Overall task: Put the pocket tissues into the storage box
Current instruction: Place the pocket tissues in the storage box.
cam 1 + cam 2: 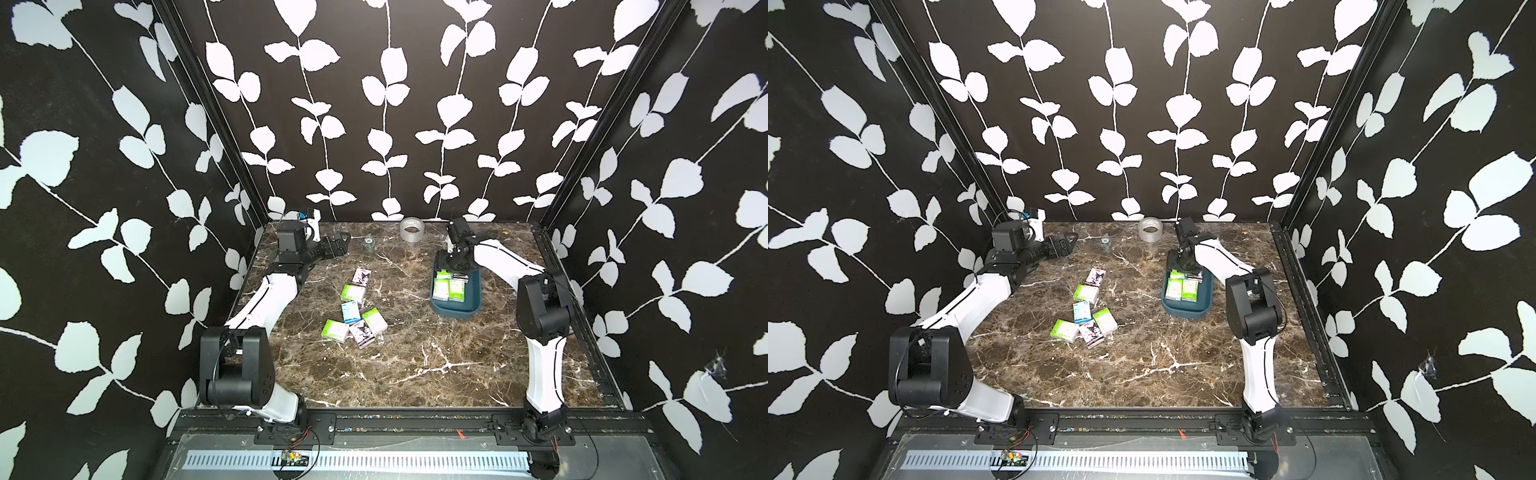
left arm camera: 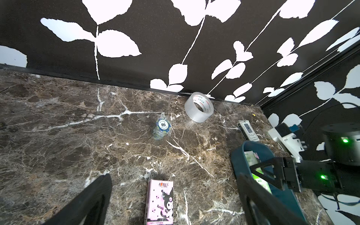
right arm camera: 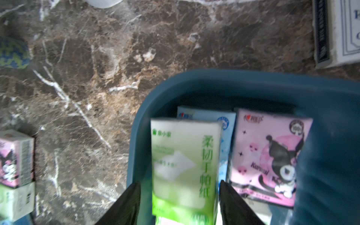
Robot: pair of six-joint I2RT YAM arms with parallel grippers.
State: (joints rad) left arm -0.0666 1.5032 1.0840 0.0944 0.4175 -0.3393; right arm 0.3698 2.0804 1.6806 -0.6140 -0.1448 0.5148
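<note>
Here the right hand stands part-open, loosely astride a lime-green pack resting in the storage box; pocket tissues likely light, soft, slick-wrapped, best pinched across the narrow width.

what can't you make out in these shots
- top views: storage box far end, hidden by right tool
- right wrist view: right tool's grip on the green pack, blurred, cut off by the edge
- right wrist view: blue pack, mostly under the green pack
- top views: wrapped item, too small
</note>
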